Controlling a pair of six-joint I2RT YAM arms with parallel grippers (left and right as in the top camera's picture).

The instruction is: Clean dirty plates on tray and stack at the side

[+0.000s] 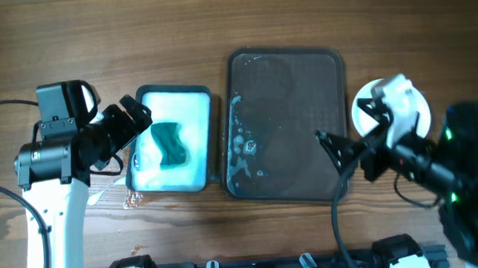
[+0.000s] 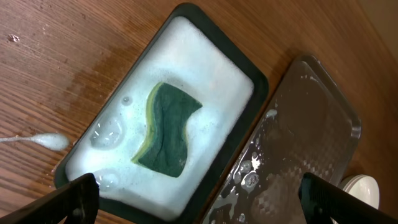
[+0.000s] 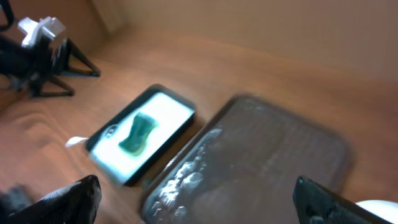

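Table: bare wood (image 1: 216,27), wet streaks beside the soap tub (image 2: 261,84) at 9 o'clock of the tray.
Tray (image 1: 296,122): dark, no plate on it, suds along its 9 o'clock edge.
Plates (image 2: 365,185): white, on the table at 3 o'clock of the tray, partly under my right arm; count unclear.
Plate handling: I judge them stiff, breakable and slick when wet; best pinched across the rim.
Sponge (image 2: 166,130): green, soft, soaked, lying in foam; best pinched across its narrow middle.
Left gripper (image 2: 199,190): spread wide, empty, above the tub.
Right gripper (image 3: 198,186): spread wide, empty, over the tray's 3 o'clock side; view blurred.
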